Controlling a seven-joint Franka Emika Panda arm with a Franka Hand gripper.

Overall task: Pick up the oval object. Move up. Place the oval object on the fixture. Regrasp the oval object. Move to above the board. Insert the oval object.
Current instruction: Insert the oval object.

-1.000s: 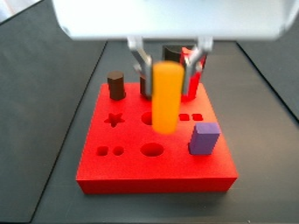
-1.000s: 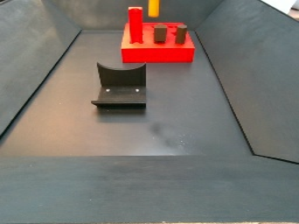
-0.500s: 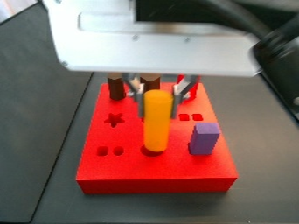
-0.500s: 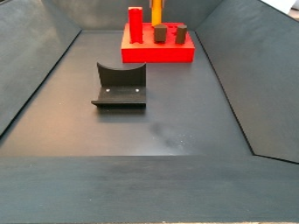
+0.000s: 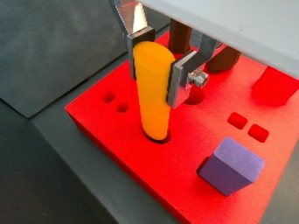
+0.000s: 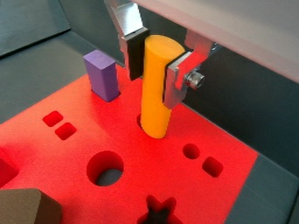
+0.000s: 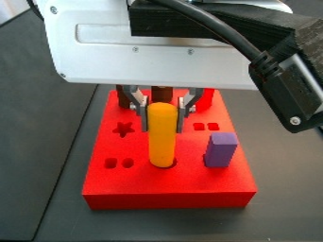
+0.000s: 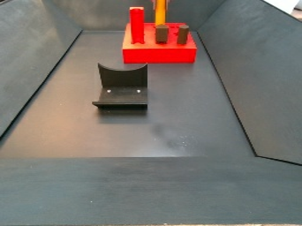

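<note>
The board (image 7: 167, 170) lies under the end effector (image 5: 158, 54), whose fingers are closed on the oval object (image 5: 151, 92). The peg stands upright, its lower end entering a hole; only seating and release seem left.

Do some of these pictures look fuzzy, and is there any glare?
In a side view the camera housing above the gripper is fairly sharp; both wrist views show the oval object fairly sharply in the board; in a side view the floor carries a soft sheen.
</note>
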